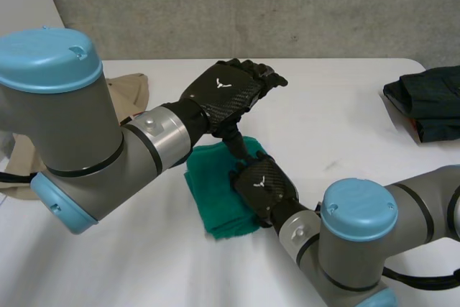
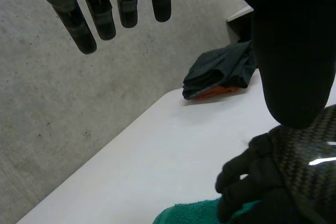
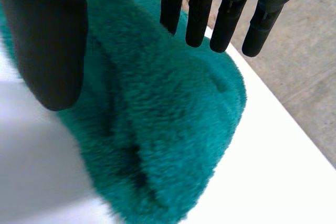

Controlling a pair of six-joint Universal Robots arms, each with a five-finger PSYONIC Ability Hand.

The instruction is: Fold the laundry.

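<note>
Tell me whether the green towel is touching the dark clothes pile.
Apart. The head view shows a wide stretch of bare white table between the green towel and the dark clothes pile.

Bright, even light across the white table [image 1: 345, 127]; shadows are faint and soft-edged. One small glint on the right hand [image 2: 299, 177], on its glossy back.

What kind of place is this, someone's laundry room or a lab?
Probably a robotics lab, not a home: the robot's left arm and right arm are at a white table before a plain concrete wall, with a green towel and dark folded garment laid out.
</note>
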